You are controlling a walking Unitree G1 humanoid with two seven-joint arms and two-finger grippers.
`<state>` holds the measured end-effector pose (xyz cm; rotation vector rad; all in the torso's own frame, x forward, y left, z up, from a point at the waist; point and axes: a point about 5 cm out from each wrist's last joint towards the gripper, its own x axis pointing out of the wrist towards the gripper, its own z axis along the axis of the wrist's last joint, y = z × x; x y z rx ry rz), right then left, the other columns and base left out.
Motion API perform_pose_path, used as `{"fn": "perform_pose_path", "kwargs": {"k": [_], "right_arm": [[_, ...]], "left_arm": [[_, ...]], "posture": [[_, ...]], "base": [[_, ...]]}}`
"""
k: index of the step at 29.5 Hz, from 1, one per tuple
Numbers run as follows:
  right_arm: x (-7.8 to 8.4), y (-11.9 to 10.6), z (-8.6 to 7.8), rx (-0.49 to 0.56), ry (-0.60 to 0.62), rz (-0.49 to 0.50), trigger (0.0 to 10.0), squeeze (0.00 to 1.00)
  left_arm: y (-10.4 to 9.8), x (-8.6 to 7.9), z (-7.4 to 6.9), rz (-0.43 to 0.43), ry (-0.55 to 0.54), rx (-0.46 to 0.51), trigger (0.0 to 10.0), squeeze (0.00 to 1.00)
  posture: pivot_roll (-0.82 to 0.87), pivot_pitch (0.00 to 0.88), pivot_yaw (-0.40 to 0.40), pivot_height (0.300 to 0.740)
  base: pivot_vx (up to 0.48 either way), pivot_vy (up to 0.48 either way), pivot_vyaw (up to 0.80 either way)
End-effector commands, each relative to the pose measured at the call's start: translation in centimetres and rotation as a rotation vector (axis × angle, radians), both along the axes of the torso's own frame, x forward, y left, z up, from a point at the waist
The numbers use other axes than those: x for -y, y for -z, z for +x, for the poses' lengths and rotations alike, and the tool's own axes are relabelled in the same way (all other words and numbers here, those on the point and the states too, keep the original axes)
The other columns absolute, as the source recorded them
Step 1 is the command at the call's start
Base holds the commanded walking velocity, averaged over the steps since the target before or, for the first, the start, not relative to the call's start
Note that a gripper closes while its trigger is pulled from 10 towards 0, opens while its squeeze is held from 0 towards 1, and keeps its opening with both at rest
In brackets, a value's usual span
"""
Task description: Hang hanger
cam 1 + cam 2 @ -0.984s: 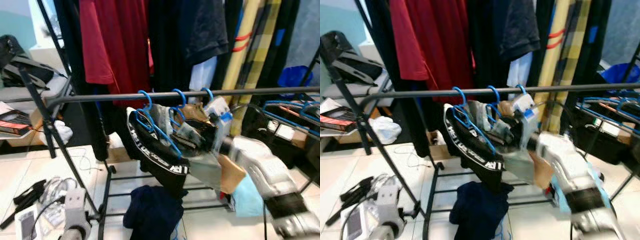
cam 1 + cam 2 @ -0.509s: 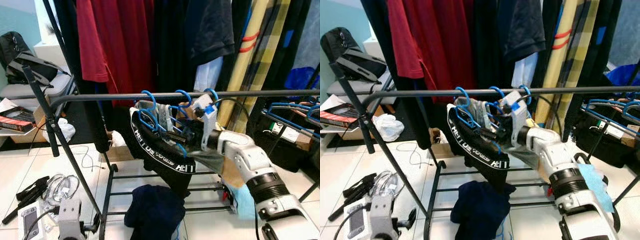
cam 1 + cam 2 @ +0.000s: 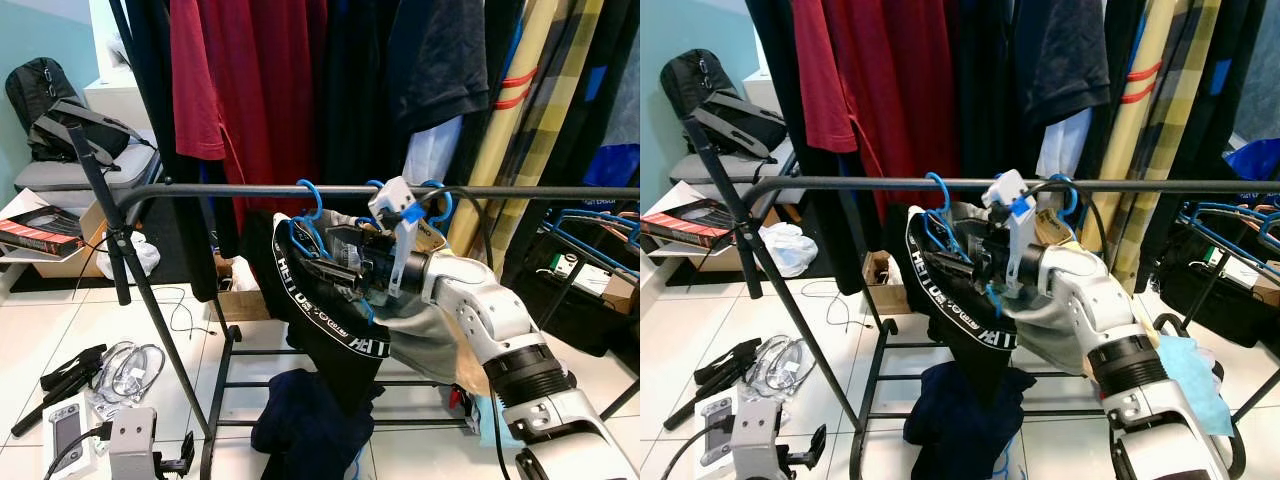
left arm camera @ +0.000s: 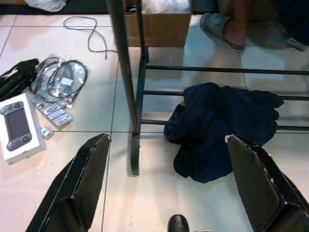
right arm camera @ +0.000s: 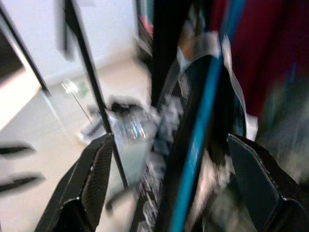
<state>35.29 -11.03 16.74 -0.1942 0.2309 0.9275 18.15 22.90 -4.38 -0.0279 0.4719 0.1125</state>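
1. The right gripper (image 3: pixel 335 255) reaches in just under the rail (image 3: pixel 200 191), its two black fingers spread apart with the blue hanger (image 3: pixel 310 235) running between them; in the right wrist view the blue bar (image 5: pixel 203 125) passes through the gap without either finger visibly pressing it, so I judge it is guiding or letting go, not clamping.

2. The hanger's hook is already looped over the rail, well to the right of the rail's left bend, which is why the arm sits so high and close: it has to work at rail height to seat the hook.

3. The black garment (image 3: pixel 330 330) with white lettering on its band drapes from that hanger and hangs below the rail, its weight keeping the hook seated.

4. Two more blue hooks (image 3: pixel 437 200) sit on the same rail just to the right, partly behind the gripper's wrist, so the free span for this hanger lies toward the left end.

5. A dark blue cloth (image 3: pixel 305 425) lies heaped on the rack's lower bars (image 3: pixel 250 352), directly beneath the hung garment.

6. The left gripper (image 4: pixel 166 159) hangs idle, fingers wide apart, pointing down at the floor beside the rack's upright post (image 4: pixel 123 72).

7. Cables (image 4: pixel 63 77) and a boxed handheld device (image 4: pixel 18 125) lie on the tiles, well apart from the rack's foot.
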Motion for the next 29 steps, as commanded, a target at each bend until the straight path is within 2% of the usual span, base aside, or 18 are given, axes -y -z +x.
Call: {"fn": "perform_pose_path", "kwargs": {"k": [1,5,9,10,13,14,21,29], "right_arm": [[-0.1,0.4,0.1,-0.007,0.012,-0.040,10.0,0.00],[-0.1,1.5,0.9,-0.066,0.104,-0.044,10.0,0.00],[-0.1,1.7,0.9,-0.076,0.119,-0.039,10.0,0.00],[0.0,1.9,1.1,-0.083,0.151,-0.028,0.0,0.00],[0.1,1.9,1.3,-0.080,0.178,-0.021,0.0,0.00],[0.6,1.5,1.8,-0.058,0.235,0.001,0.0,0.00],[1.3,1.0,2.3,-0.024,0.278,0.002,0.0,0.00],[1.3,-0.2,2.2,0.045,0.234,0.044,0.0,0.00]], "left_arm": [[0.1,-0.1,-0.1,0.004,0.000,-0.014,10.0,0.00],[0.0,0.0,-0.1,0.002,-0.003,-0.011,10.0,0.00],[-0.1,0.0,0.0,0.002,-0.004,-0.010,10.0,0.00],[-0.1,0.0,0.0,0.001,-0.005,-0.009,10.0,0.00],[-0.1,0.0,0.0,0.000,-0.008,-0.009,10.0,0.00],[-0.1,0.1,0.1,-0.001,-0.011,-0.009,10.0,0.00],[0.0,0.3,0.5,-0.003,-0.014,-0.013,10.0,0.00],[0.0,0.4,1.0,-0.007,-0.018,-0.013,10.0,0.00]], "posture": [[0.04,0.000,0.012,0.740],[0.04,0.000,0.010,0.740],[0.04,0.000,0.009,0.740],[0.04,0.000,0.007,0.740],[0.04,0.000,0.005,0.740],[0.04,0.000,0.006,0.740],[0.03,0.000,0.004,0.740],[0.02,0.000,0.002,0.740]], "base": [[0.000,0.000,0.00],[0.000,0.000,0.00],[0.000,0.000,0.00],[0.000,0.000,0.00],[0.000,0.000,0.00],[0.000,0.000,0.00],[0.000,0.000,0.00],[0.000,0.000,0.00]]}}
